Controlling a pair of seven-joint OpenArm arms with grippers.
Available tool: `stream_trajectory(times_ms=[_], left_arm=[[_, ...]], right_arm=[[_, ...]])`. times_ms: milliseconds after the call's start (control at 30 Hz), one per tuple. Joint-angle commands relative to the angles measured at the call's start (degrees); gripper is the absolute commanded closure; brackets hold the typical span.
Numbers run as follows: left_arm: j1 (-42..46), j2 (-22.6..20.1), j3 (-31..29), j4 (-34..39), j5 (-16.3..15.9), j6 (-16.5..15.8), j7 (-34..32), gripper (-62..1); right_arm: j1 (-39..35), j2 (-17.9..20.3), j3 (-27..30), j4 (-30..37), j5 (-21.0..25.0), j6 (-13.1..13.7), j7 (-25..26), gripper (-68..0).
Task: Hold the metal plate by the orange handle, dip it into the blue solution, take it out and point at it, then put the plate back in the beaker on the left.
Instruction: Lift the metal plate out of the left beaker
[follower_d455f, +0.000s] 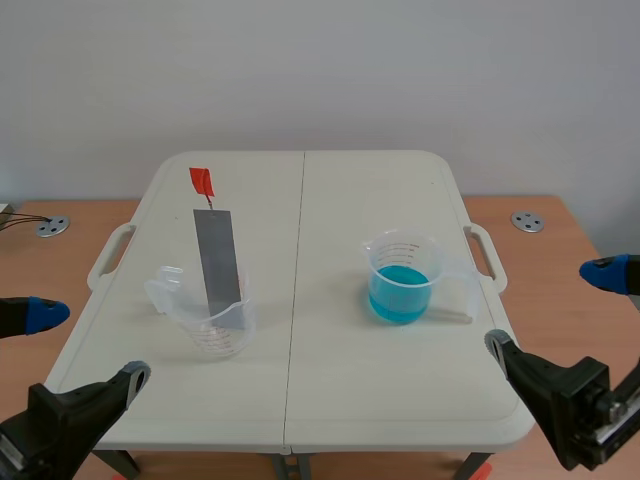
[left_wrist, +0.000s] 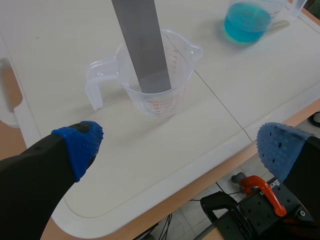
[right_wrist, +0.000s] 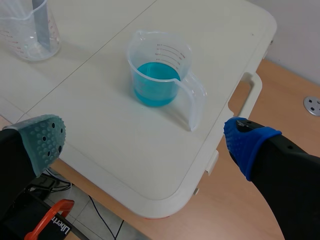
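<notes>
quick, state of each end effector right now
left end effector: open, holding nothing
right end effector: open, holding nothing

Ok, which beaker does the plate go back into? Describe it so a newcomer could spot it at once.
On the white folding table, look at the half left of its centre seam. A clear measuring beaker stands there. Unlike the other beaker, which holds blue solution, it has a tall grey metal plate with an orange handle standing in it.
</notes>
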Motion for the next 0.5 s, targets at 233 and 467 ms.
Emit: stream_trajectory(times_ms=[233, 467], left_arm=[[0.46, 0.13, 0.07, 1.29, -0.57, -0.66, 0.81, -62.3], [0.44, 0.13, 0.07, 1.29, -0.59, -0.66, -1.05, -62.3]], right_arm=[[0.76, 0.11, 0.31, 0.79, 0.39, 0.02, 0.92, -66.3], [3.45, 0.11, -0.04, 0.70, 0.39, 0.28, 0.72, -66.3]])
